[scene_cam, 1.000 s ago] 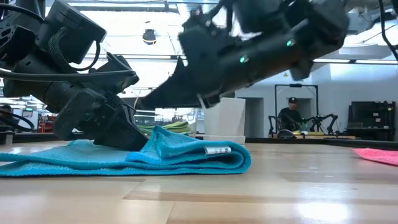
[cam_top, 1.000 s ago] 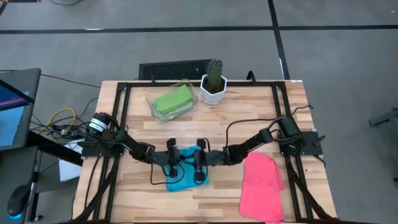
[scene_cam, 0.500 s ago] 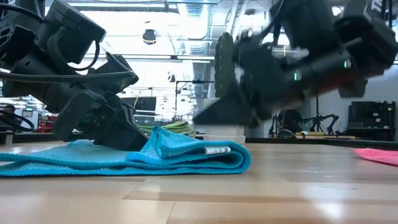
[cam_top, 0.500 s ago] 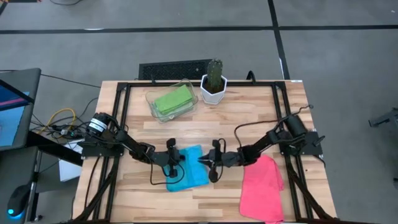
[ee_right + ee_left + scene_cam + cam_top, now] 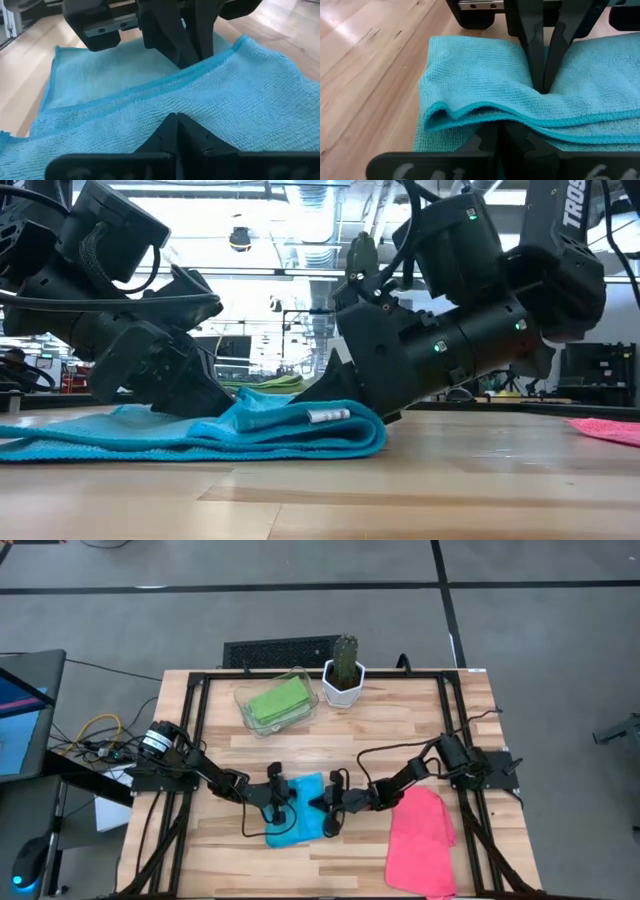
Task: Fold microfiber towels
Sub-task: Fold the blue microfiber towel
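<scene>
The soft cyan blue microfiber towel (image 5: 298, 808) is lying half folded on the wooden desk (image 5: 400, 725), pinched by the closed left end effector (image 5: 281, 802) and the closed right end effector (image 5: 327, 810), so uneven pulling is risking a crooked fold.

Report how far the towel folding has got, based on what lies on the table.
Done: one green towel lies folded in the clear tray. In hand: the blue towel at the table's middle is partly folded; the left gripper is shut under its top layer, and the right gripper pinches it from the opposite side. Left: the pink towel lies loose on the right, untouched.
</scene>
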Action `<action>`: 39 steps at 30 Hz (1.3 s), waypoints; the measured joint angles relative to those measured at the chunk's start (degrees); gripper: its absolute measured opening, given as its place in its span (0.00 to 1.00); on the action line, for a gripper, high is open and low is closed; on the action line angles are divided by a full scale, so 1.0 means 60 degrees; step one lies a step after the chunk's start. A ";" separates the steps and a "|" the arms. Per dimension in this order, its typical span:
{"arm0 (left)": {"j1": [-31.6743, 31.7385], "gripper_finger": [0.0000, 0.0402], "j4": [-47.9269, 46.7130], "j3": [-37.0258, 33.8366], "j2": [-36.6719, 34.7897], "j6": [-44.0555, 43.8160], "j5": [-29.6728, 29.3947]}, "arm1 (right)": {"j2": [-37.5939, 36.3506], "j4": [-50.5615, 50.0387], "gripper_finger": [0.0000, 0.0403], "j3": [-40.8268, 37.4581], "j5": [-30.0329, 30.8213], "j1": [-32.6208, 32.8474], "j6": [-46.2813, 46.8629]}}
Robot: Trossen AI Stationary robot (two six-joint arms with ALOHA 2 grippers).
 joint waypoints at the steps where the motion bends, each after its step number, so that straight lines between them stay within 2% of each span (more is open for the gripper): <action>1: 0.0001 0.00 -0.0014 0.0000 -0.0021 -0.0023 -0.0002 | -0.0004 -0.0026 0.08 0.0002 -0.0007 0.0000 0.0010; 8: 0.0004 0.00 -0.0515 -0.0007 -0.0730 -0.0042 -0.0112 | 0.0082 -0.0079 0.06 0.0000 0.0024 0.0000 0.0153; 13: 0.0004 0.00 -0.2837 -0.0007 -0.2094 -0.0236 -0.0358 | 0.0095 -0.0147 0.06 -0.0007 0.0007 0.0011 0.0190; 17: -0.0008 0.00 -0.4758 -0.0007 -0.3443 -0.1079 -0.0516 | 0.0102 -0.0157 0.06 -0.0011 -0.0004 0.0005 0.0197; 20: -0.0203 0.00 -0.4945 -0.0007 -0.4260 -0.1353 -0.0863 | 0.0107 -0.0157 0.05 -0.0015 -0.0003 0.0003 0.0186; 23: -0.0403 0.00 -0.4516 -0.0007 -0.4648 -0.1215 -0.1760 | 0.0113 -0.0157 0.06 -0.0011 0.0069 0.0000 0.0182; 25: -0.0355 0.00 -0.3383 -0.0007 -0.4331 -0.0696 -0.1877 | 0.0113 -0.0157 0.07 -0.0013 0.0066 -0.0034 0.0180; 28: -0.0120 0.00 -0.1649 0.0000 -0.3212 -0.0105 -0.1250 | 0.0113 -0.0153 0.07 -0.0015 0.0062 -0.0048 0.0163; 34: 0.0199 0.00 0.0519 -0.0004 -0.0575 -0.0334 -0.0572 | 0.0113 -0.0150 0.06 -0.0022 0.0062 -0.0055 0.0164; 36: 0.0201 0.00 0.0781 0.0036 -0.0053 -0.0586 -0.0803 | 0.0113 -0.0150 0.06 -0.0022 0.0062 -0.0055 0.0164; 39: 0.0204 0.00 0.0275 0.0057 0.0304 -0.1282 -0.1470 | 0.0113 -0.0150 0.07 -0.0022 0.0065 -0.0055 0.0164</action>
